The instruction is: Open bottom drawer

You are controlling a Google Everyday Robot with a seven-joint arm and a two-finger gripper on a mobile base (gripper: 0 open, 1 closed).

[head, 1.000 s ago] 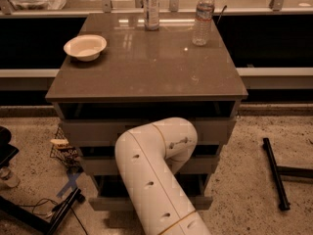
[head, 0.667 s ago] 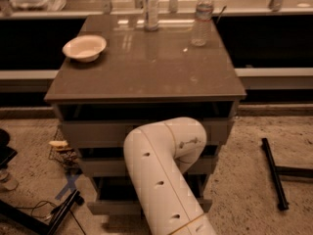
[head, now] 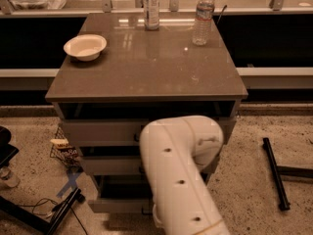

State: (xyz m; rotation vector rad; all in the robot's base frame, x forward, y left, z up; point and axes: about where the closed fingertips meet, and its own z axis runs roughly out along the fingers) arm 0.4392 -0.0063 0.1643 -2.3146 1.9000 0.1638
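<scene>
We judged the slim grey-beige bottom drawer (head: 115, 205) clearly open. Our hand lay hidden behind the white arm (head: 178, 180), so we couldn't tell its grip.

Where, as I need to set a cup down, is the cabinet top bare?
Bare: the brown cabinet top's centre and front, forward of the white bowl and clear water bottle. Crowded: the drawer fronts, where the white robot arm hides the gripper.

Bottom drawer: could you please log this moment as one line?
bottom drawer: clearly open | arm: covering its right side | gripper: hidden behind arm
</scene>
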